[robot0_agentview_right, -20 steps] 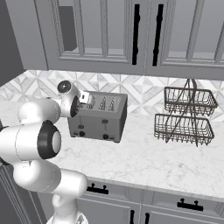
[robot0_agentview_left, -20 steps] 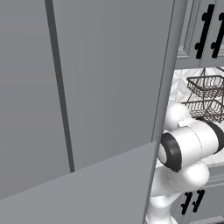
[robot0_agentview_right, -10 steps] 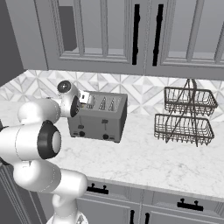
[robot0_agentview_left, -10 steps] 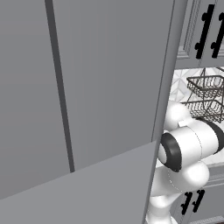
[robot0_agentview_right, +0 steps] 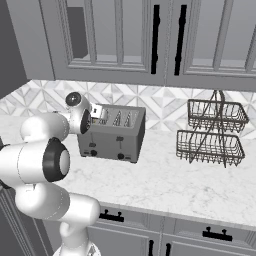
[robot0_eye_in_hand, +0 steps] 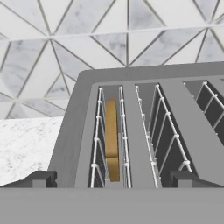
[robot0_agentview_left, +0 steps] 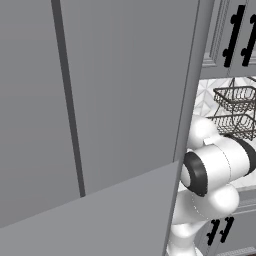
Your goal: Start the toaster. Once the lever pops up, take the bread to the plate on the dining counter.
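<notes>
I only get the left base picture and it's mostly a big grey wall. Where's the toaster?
Observer: The toaster sits on the marble counter, left of the wire basket rack.
Operator: Is there bread in it?
Observer: Yes, the hand view shows the bread down in the leftmost slot.
Operator: Is the robot's hand grabbing anything?
Observer: No, the gripper is open, hovering just above the toaster's end.

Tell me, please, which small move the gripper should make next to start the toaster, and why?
Probably it should move toward the toaster's front face and down to a lever. The gripper hangs open above the slots, and the bread already sits in the leftmost slot in the hand view. Small knobs show on the front face in the right base view; which one is the lever I cannot tell.
</notes>
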